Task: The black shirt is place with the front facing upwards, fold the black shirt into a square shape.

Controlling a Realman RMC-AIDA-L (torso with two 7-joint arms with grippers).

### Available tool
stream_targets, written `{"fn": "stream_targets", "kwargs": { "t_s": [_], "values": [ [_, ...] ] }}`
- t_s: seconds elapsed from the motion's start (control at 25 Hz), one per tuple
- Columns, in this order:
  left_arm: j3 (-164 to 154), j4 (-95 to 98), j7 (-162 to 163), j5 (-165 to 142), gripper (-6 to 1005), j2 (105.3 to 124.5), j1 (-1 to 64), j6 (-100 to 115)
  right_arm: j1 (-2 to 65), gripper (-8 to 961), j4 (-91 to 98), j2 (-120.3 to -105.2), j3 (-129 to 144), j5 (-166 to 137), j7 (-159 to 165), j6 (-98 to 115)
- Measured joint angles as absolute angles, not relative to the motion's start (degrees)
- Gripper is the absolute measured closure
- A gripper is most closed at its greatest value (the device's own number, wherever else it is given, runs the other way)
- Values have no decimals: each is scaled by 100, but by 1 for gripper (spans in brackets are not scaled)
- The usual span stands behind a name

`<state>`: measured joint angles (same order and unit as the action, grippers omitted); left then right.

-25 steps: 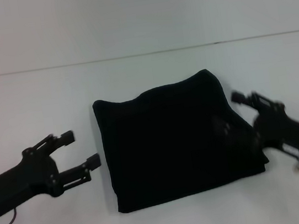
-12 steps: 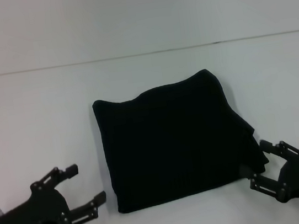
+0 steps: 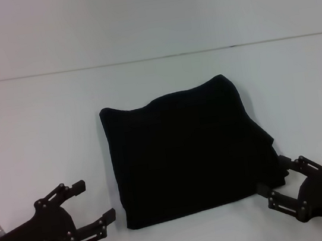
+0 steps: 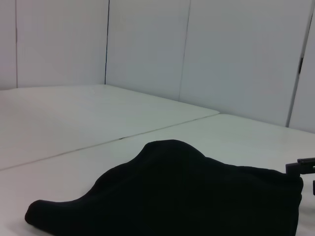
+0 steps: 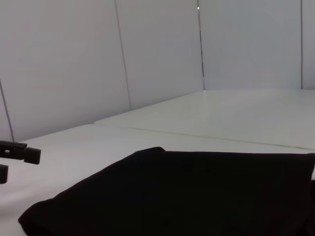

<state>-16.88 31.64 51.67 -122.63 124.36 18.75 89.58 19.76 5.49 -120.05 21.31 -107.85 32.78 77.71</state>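
Black shirt (image 3: 186, 153) is lying folded into a rough square in the middle of the white table (image 3: 41, 119), with no print or label showing on its upper face. Its far edge is running wavy, dipping toward the far-left corner and rising to a bump at the far-right one; its left edge is running fairly straight, its near edge is slanting slightly, and its right side is bulging out in loose layered folds. Left gripper (image 3: 87, 201) is hovering off the shirt's near-left corner, its fingers spread wide and holding nothing, the tip of the nearer finger (image 3: 107, 215) sitting just beside the cloth with a thin strip of bare table showing between them. Right gripper (image 3: 274, 178) is sitting at the near-right corner, fingers spread too, with both tips lying right against the dark folds; whether they are touching the cloth is hard to tell, black on black. Bare table is stretching well out to either side of both grippers and far beyond the shirt, up to a thin seam (image 3: 140, 60) crossing the surface. Both arms are being cut off by the bottom edge of the head view. From each wrist view the shirt (image 4: 187, 196) (image 5: 187, 191) is showing as a low dark mound, with only the other arm's fingertips (image 4: 301, 166) (image 5: 22, 151) peeking in at the frame edge.
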Motion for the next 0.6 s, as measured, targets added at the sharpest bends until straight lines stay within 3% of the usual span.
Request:
{"fn": "stream_targets", "kwargs": {
  "t_s": [0.6],
  "values": [
    [-1608,3154,5164,-12159,63,12427,1878,9018,1992,119,519,-12005,2136,-10784,3278,7830]
  ]
}}
